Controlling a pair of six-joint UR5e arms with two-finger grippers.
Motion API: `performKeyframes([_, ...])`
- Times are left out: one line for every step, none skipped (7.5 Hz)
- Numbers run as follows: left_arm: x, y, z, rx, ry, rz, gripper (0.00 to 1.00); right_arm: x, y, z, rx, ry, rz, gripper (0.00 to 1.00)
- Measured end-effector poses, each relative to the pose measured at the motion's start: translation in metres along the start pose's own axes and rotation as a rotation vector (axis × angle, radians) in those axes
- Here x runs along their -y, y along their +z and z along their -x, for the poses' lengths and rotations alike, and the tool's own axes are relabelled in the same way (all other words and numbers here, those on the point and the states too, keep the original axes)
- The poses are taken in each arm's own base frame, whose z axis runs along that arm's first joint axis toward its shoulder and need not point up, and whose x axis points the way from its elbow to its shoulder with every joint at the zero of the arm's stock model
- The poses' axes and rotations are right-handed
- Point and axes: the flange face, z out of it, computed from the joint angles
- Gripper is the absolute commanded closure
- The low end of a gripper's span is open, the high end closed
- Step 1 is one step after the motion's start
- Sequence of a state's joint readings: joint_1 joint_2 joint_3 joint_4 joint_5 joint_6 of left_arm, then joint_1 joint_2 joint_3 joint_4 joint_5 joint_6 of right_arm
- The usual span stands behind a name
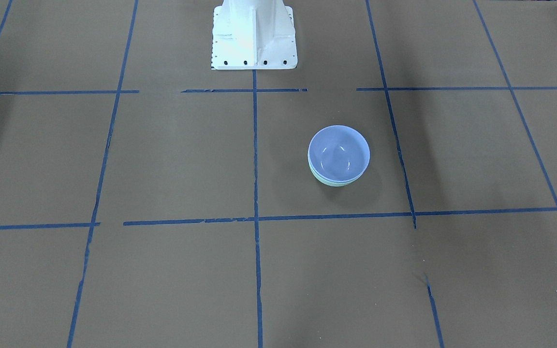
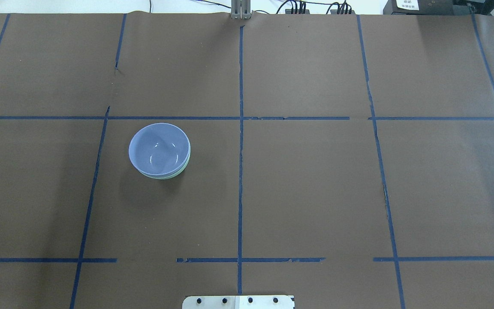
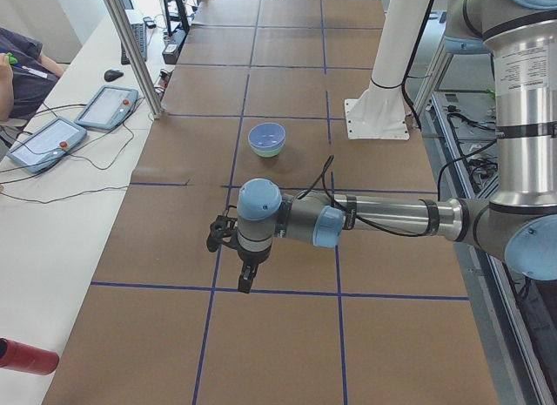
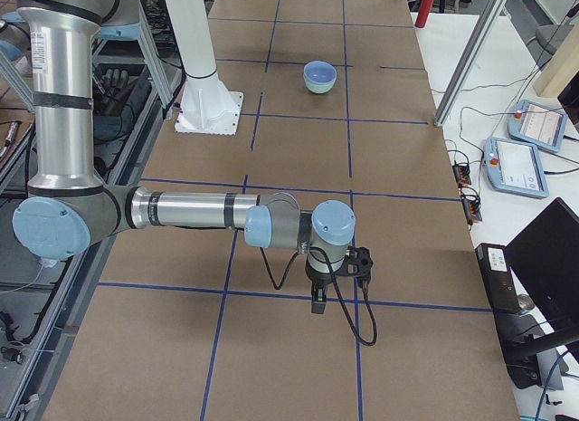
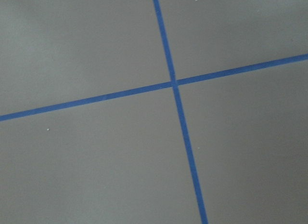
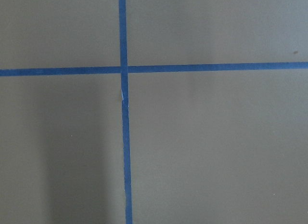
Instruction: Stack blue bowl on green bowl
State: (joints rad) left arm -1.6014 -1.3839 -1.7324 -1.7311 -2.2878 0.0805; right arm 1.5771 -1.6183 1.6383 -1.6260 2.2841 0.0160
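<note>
Both arms (image 3: 383, 218) (image 4: 190, 208) outstretched (fingers (image 3: 246, 279) downward)

The brown paper-covered tabletop (image 2: 315, 193) carries a grid of blue tape lines (image 2: 240, 171). On the white side bench (image 3: 61, 239) lie two grey touch-screen pendants (image 3: 106, 106), a black computer mouse (image 3: 113, 75), and a red cylinder (image 3: 26, 357), perhaps a bottle.

No legible txt, white label (image 2: 406, 4) on black box (image 2: 429, 6) too small, left-arm sticker (image 3: 533, 70) blurred

The brown-papered table (image 1: 162, 159), gridded with blue tape (image 1: 255, 159), carries the green bowl (image 1: 336, 182) and the white stand's base (image 1: 254, 34).
</note>
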Motion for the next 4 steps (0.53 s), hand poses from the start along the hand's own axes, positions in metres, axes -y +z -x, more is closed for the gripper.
performKeyframes([-0.0094,0.0014,0.0057,0.001,-0.012,0.005,0.00,0.0000,0.0000,0.0000,0.000,0.000,0.000,0.00])
performKeyframes([-0.0127,0.0007,0.0070,0.002,-0.015,0.004,0.00,0.0000,0.0000,0.0000,0.000,-0.001,0.000,0.00])
performKeyframes([-0.0126,-0.0014,0.0058,0.003,-0.011,-0.002,0.00,0.0000,0.0000,-0.0001,0.000,-0.001,0.000,0.00])
performKeyframes([-0.0116,-0.0033,0.0045,0.004,-0.006,-0.007,0.00,0.0000,-0.0001,-0.0001,0.000,0.000,0.000,0.00])
